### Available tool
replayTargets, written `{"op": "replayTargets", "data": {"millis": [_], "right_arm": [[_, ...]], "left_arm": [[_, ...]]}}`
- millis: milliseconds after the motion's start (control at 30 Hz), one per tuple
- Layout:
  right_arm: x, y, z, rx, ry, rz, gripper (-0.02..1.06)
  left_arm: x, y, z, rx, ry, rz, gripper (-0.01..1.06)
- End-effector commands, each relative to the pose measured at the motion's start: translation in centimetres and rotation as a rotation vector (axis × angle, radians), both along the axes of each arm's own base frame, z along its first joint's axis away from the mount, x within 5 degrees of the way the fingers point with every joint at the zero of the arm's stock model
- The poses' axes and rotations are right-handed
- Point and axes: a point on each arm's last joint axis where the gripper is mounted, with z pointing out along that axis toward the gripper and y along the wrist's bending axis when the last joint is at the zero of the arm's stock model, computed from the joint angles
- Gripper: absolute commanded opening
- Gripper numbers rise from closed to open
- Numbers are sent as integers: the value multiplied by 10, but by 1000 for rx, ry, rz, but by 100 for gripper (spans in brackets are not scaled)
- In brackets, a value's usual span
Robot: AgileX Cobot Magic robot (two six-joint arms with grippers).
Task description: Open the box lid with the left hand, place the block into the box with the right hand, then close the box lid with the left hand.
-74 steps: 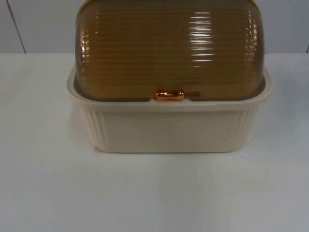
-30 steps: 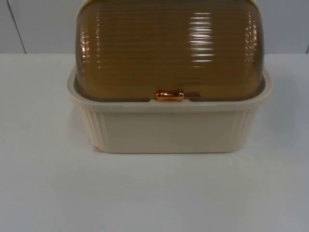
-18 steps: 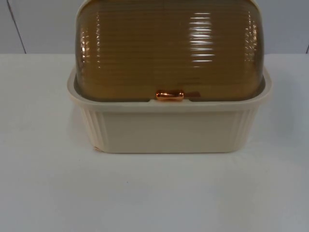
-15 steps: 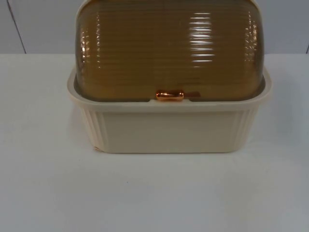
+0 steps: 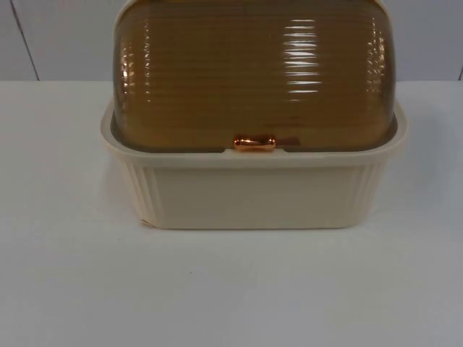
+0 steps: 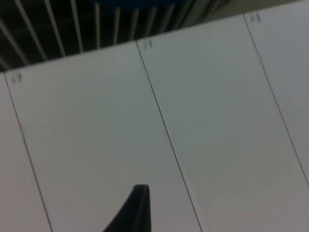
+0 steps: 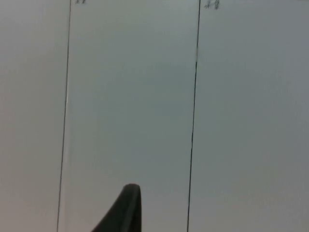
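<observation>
A cream box (image 5: pixel 253 195) with ribbed corners stands in the middle of the table in the top view. Its amber, ribbed, domed lid (image 5: pixel 253 72) is down over the box. A small copper handle (image 5: pixel 254 143) sits at the lid's front edge, on the box rim. My left gripper (image 6: pixel 137 212) is off the table and faces pale wall panels. My right gripper (image 7: pixel 126 210) likewise faces pale panels with dark seams. Neither gripper is near the box.
The white table (image 5: pixel 217 289) has free room in front of the box and on both sides. The grey partition wall (image 5: pixel 58 36) stands right behind the box. A row of pale slats (image 6: pixel 72 29) shows above the panels in the left wrist view.
</observation>
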Motion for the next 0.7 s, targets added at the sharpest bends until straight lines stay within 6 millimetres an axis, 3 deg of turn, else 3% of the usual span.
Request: {"op": "replayTargets", "data": {"millis": [0,233,367,533,667], "right_arm": [[-6,0,-4,-15,-19,-21,104],[-5,0,-10,-35,38,-28,104],[-5,0,-8,-33,24,-21,104],[-4,-1,-9,-45,29,-35,104],[12,-2,-17,-36,109,-56,104]], "left_arm": [[-5,1,-4,9,-12,10,105],[-28,12,-21,-59,-74,134,105],[-8,10,-31,-46,-1,207,105],[26,6,-48,-37,103,140,105],[57,6,-70,-98,249,97,105]]}}
